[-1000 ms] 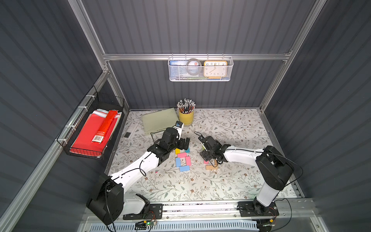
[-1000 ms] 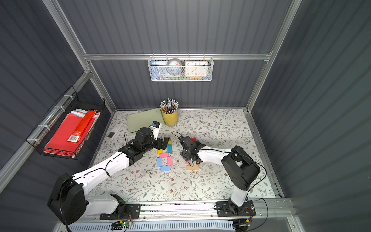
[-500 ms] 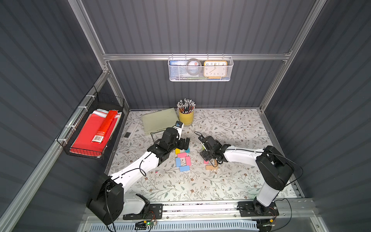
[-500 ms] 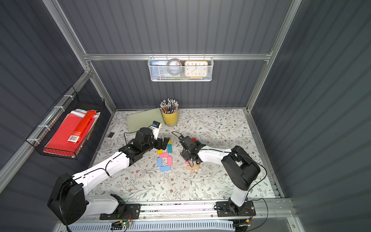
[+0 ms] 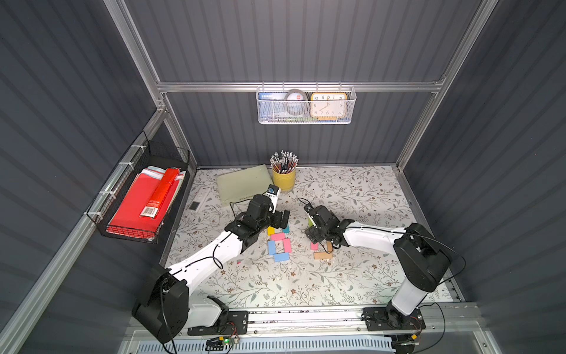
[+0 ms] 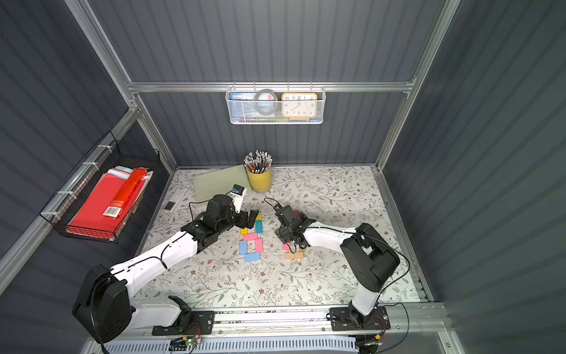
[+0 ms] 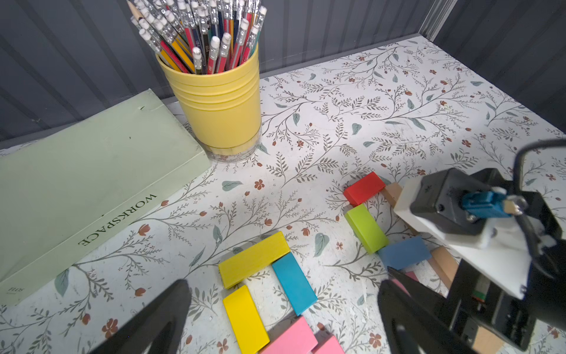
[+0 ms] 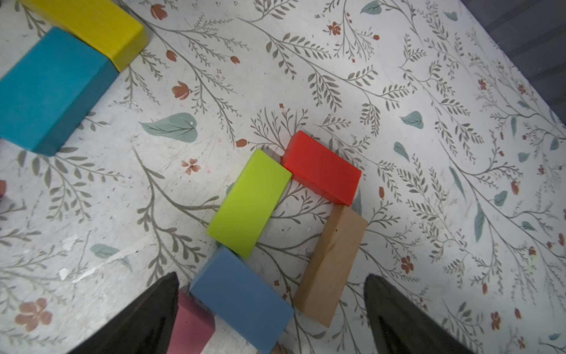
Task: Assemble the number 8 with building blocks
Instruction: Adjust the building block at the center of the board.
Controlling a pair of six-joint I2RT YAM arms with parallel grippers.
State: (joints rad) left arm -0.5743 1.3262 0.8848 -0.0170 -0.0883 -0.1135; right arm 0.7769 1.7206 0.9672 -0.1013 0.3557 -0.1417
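Several building blocks lie flat as two stacked loops, the number 8 [image 5: 278, 236]: yellow [image 7: 254, 257], yellow [image 7: 245, 318] and teal [image 7: 294, 286] round the far loop, pink [image 6: 250, 236] across the middle, light blue [image 6: 243, 247] and pink below. My left gripper [image 7: 281, 306] hangs open over the far loop, touching nothing. To the right a second group has red [image 8: 321, 167], lime green [image 8: 249, 203], blue [image 8: 242, 295] and tan [image 8: 330, 265] blocks in a loop. My right gripper [image 8: 272, 277] stands open above its near end, with a pink block [image 8: 191, 325] by one finger.
A yellow pencil cup [image 5: 284, 180] and a pale green book [image 5: 245, 184] stand behind the left gripper. A black wire basket [image 5: 144, 202] of red folders hangs on the left wall. A white mesh basket [image 5: 306, 105] with a clock hangs on the back wall.
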